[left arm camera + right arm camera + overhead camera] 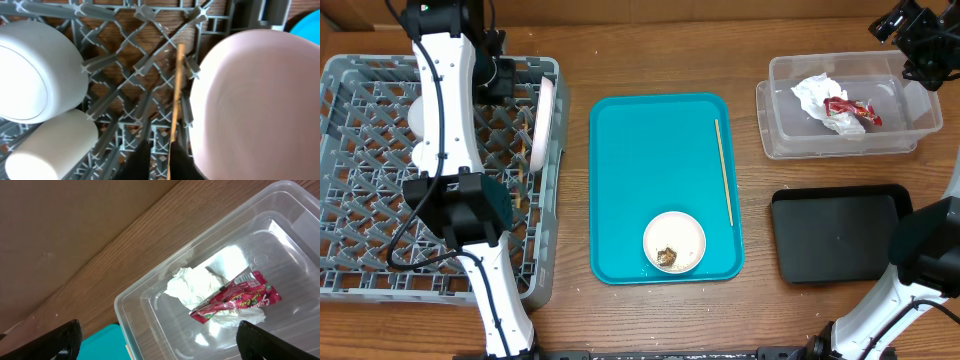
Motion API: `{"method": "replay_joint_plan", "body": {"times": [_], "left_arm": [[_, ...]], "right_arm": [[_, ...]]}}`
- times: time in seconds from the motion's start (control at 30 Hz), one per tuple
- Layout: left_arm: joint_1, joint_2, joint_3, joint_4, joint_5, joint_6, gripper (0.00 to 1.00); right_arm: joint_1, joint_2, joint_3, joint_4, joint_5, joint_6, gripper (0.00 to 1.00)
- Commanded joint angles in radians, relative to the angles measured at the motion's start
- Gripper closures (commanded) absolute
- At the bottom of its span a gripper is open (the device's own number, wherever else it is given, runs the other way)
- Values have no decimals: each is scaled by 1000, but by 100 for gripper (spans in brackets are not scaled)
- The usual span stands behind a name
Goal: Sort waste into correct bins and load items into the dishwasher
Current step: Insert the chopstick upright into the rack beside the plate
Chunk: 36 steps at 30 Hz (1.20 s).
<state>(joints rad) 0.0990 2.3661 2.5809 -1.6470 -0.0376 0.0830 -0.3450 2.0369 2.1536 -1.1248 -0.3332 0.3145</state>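
Above a chopstick (176, 90) in the grey dish rack (125, 75), at the overhead frame's left, the left gripper (167, 167) is seen nearly closed. At upper right, the right gripper (157, 342) is held wide apart and empty above the clear tub (290, 255), where the napkin (192, 287) and wrapper (235, 297) are lodged. A second chopstick (724, 170) is laid on the teal tray (640, 160).

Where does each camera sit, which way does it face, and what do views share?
Overhead: above the table, facing down on rack, teal tray, tub, black tray; left arm, right arm show.
Left wrist: low over the rack floor; a chopstick lies beside the plate.
Right wrist: over the tub, facing napkin and wrapper; jaws wide apart.
Shared, overhead and right wrist: the tub.
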Motion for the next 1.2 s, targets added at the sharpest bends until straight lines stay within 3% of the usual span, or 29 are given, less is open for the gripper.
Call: {"method": "replay_joint_plan", "body": {"times": [0.0, 0.17, 0.37, 0.47, 0.53, 0.57, 0.63, 0.67, 0.77, 0.9, 1.07, 1.17], "left_arm": [[-1, 3, -3, -2, 83, 7, 93], [-1, -9, 24, -26, 181, 6, 91], [-1, -74, 123, -42, 185, -72, 87], [-1, -134, 167, -42, 187, -123, 79], [-1, -179, 188, -42, 222, -159, 64], [-1, -200, 194, -42, 262, -175, 51], [-4, -240, 198, -42, 383, -208, 9], [-4, -257, 198, -42, 454, -225, 0], [-7, -294, 198, -42, 698, -252, 0], [-57, -299, 198, -40, 887, -252, 0], [-218, -270, 197, -35, 836, -280, 2], [-336, -244, 197, -10, 674, -410, 9]], "right_arm": [[3, -48, 7, 5, 3, 4, 0], [3, -48, 7, 5, 3, 4, 0], [3, -48, 7, 5, 3, 4, 0], [3, -48, 7, 5, 3, 4, 0], [3, -48, 7, 5, 3, 4, 0], [3, -48, 7, 5, 3, 4, 0], [3, -48, 7, 5, 3, 4, 0], [3, -48, 7, 5, 3, 4, 0], [3, -48, 6, 5, 3, 4, 0], [3, -48, 7, 5, 3, 4, 0], [3, -48, 7, 5, 3, 4, 0], [3, -48, 7, 5, 3, 4, 0]]}}
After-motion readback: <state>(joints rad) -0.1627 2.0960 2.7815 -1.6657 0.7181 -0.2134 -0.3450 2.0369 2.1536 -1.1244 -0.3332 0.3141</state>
